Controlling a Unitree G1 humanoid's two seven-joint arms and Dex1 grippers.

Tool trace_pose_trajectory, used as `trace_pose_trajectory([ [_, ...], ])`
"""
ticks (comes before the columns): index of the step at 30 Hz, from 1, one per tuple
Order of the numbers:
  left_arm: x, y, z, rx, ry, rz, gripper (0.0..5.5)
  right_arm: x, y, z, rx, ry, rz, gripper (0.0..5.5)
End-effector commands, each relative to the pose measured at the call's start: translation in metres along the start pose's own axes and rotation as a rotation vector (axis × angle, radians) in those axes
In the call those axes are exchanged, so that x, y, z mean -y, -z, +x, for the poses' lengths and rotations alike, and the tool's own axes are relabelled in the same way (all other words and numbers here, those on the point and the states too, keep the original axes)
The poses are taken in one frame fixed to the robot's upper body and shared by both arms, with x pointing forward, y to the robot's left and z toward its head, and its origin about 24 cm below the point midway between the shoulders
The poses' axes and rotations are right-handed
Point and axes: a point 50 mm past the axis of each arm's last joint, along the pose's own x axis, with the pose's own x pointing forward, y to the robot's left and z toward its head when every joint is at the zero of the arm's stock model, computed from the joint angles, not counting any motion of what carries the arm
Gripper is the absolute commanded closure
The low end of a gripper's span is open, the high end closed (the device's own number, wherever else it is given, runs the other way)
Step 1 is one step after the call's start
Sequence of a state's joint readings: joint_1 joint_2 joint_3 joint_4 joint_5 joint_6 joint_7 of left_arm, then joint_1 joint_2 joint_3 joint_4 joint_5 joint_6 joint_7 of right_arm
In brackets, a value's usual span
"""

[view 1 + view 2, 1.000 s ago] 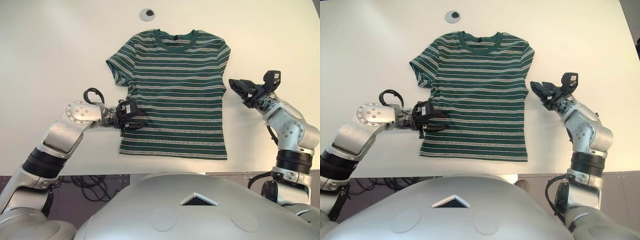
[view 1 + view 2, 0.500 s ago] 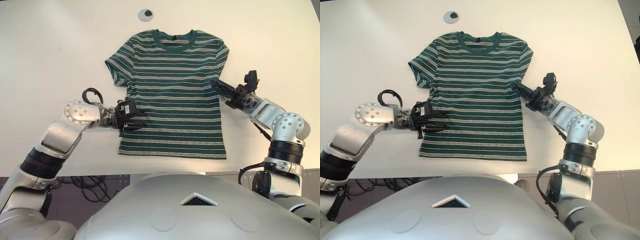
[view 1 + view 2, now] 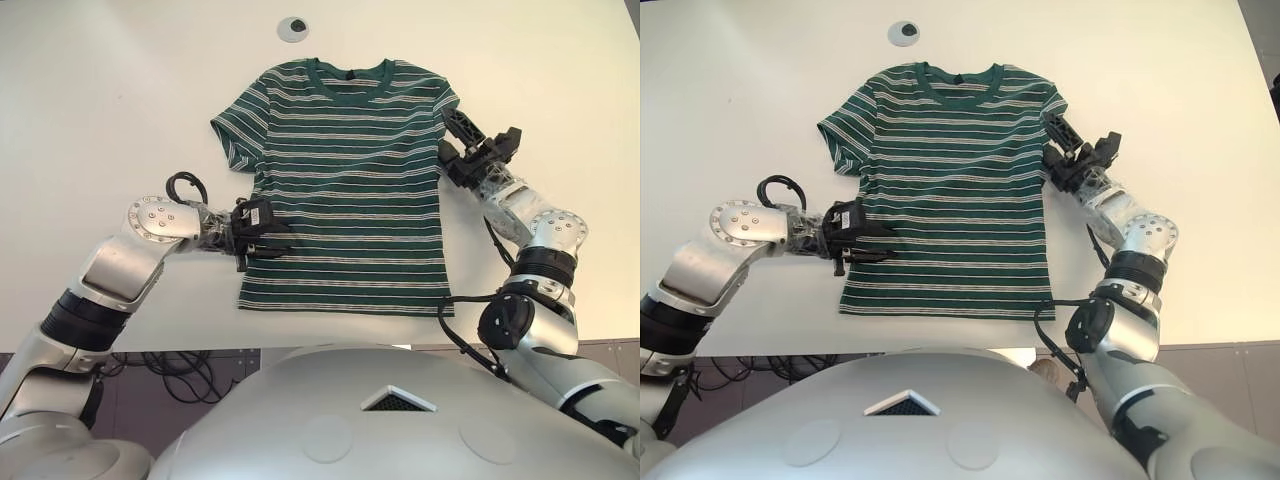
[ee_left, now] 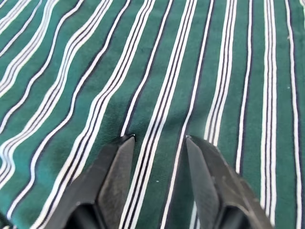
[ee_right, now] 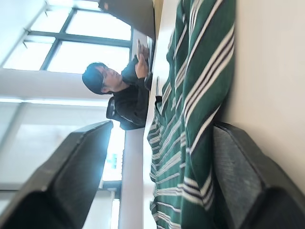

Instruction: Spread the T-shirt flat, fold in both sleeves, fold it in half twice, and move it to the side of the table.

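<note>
A: Where's the T-shirt (image 3: 345,190)?

B: Flat, face up, mid table (image 3: 120,90). Collar on the far side, hem (image 3: 345,305) just short of the near table edge. Both sleeves out, unfolded.

A: Room round it?

B: Broad white tabletop shows L and R of the shirt, more on the L. Less at the near edge, only a thin strip btw hem and edge. A small round grey disc (image 3: 293,28) sits beyond the collar, near but apart from it.

A: L gripper (image 3: 278,238)?

B: On the shirt's L side seam, lower body, reaching in from the side. Wrist cam: fingers (image 4: 116,162) a modest way apart, tips touching flat fabric, a few stripes btw them. Nothing pinched or lifted.

A: R gripper (image 3: 456,145)?

B: At the R sleeve (image 3: 440,100), by its outer edge. Fingers spread wide. Wrist cam has striped cloth lying btw the two pads (image 5: 238,162), low on the table. Not clamped. Cloth nr one pad, but can't tell if it touches.
</note>
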State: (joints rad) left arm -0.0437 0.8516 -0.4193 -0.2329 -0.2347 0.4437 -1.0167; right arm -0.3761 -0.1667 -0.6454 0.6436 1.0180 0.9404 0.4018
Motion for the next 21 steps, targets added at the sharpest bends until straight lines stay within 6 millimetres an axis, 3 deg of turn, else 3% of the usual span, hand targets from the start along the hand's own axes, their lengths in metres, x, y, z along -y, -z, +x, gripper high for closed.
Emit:
trace_pose_trajectory([
  [1, 0.013, 0.047, 0.004, -0.215, 0.047, -0.165, 3.57, -0.004, 0.002, 0.017, -0.011, -0.051, 0.014, 2.05],
  [6, 0.008, 0.047, 0.003, -0.221, 0.043, -0.155, 3.57, -0.007, -0.003, 0.014, -0.015, -0.132, 0.023, 2.05],
  [11, 0.010, 0.047, 0.003, -0.218, 0.047, -0.158, 3.57, -0.013, -0.032, -0.004, 0.080, -0.163, 0.000, 2.05],
  [16, 0.011, 0.049, 0.003, -0.222, 0.042, -0.163, 3.57, -0.034, -0.066, -0.022, 0.190, -0.240, -0.039, 2.05],
  [18, 0.011, 0.049, 0.003, -0.223, 0.044, -0.166, 3.57, -0.030, -0.067, -0.023, 0.155, -0.147, -0.136, 2.05],
  [21, 0.012, 0.049, 0.003, -0.224, 0.044, -0.168, 3.57, -0.009, -0.063, -0.020, 0.120, 0.128, -0.431, 2.05],
])
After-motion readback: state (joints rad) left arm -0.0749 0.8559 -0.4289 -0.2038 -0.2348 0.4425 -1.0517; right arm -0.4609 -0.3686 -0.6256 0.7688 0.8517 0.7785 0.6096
